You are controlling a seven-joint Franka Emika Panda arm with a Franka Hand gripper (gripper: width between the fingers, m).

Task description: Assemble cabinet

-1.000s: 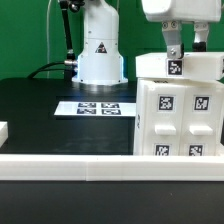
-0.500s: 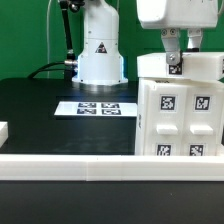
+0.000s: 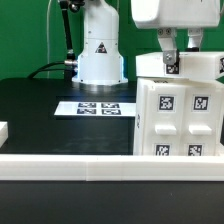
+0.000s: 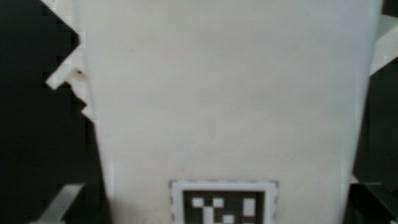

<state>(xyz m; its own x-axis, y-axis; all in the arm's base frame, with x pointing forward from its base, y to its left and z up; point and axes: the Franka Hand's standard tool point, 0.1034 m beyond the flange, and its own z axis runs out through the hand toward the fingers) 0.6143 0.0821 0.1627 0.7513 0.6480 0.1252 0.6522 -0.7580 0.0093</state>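
The cabinet (image 3: 180, 120) is a large white box at the exterior view's right, with several tagged drawer fronts facing the camera. A white top piece (image 3: 150, 66) with a small tag (image 3: 172, 61) sits on it. My gripper (image 3: 177, 48) comes down from above, one finger at the front and one at the back, and is shut on the top piece. In the wrist view the top piece (image 4: 214, 100) fills the picture, with its tag (image 4: 226, 205) at the edge. Both fingers show, one on each side of it.
The robot base (image 3: 100, 50) stands at the back. The marker board (image 3: 97, 107) lies on the black table in front of it. A low white wall (image 3: 70, 162) runs along the front edge. A small white part (image 3: 3, 130) shows at the exterior view's left edge.
My gripper has shifted a little toward the exterior view's left and downward. The tagged top piece did not move with it. The cabinet body stayed put.
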